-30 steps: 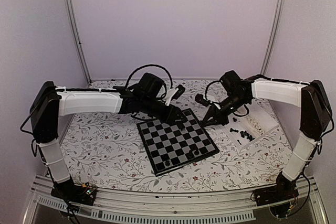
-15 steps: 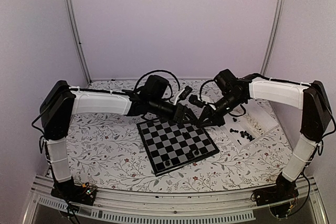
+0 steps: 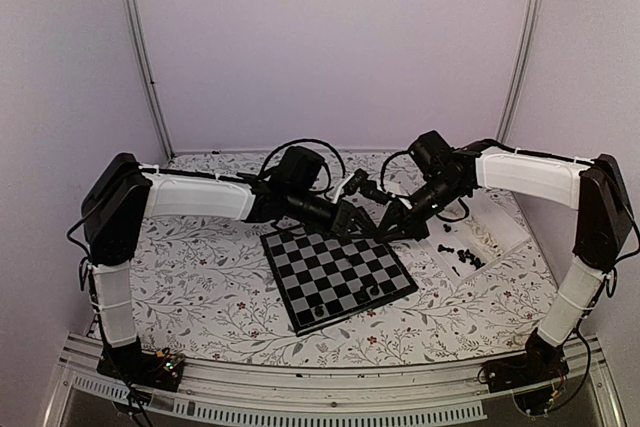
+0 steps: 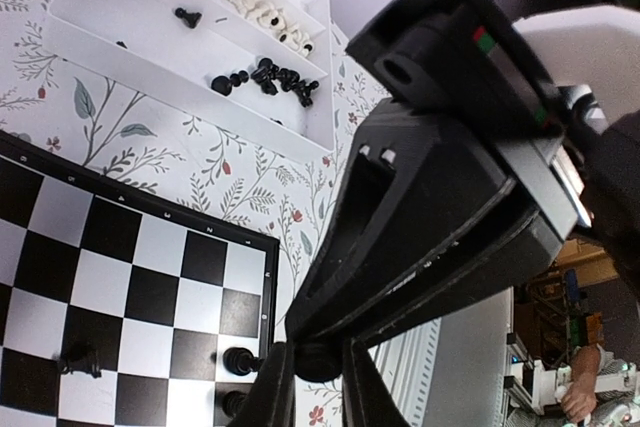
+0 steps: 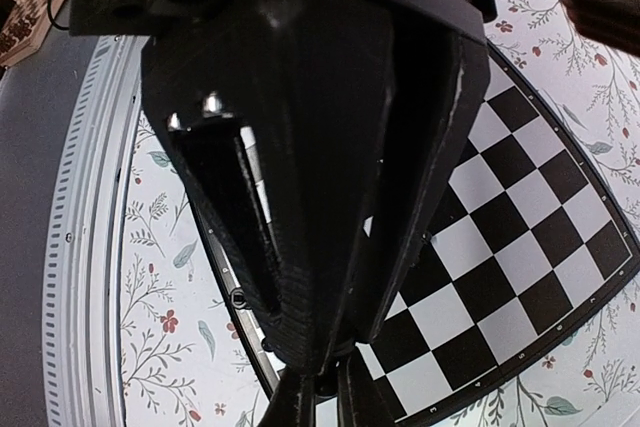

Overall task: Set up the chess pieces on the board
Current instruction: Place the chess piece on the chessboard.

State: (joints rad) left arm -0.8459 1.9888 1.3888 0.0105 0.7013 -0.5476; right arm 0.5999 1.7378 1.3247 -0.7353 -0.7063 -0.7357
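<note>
Swinging across, my left claw (image 4: 318,392) has met my right claw (image 5: 320,392), narrowing on something dark at its pressed-together tips, perhaps a piece; whether it grips, I cannot tell. Beneath them the board (image 3: 335,272) holds few chess pieces (image 4: 238,360); most fill the tray (image 4: 180,87) beyond.

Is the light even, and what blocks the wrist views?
Top external: soft, even light, no glare on the board. Left wrist: the dark right arm blocks the right half; the tray is sharp. Right wrist: the left arm fills the centre.
</note>
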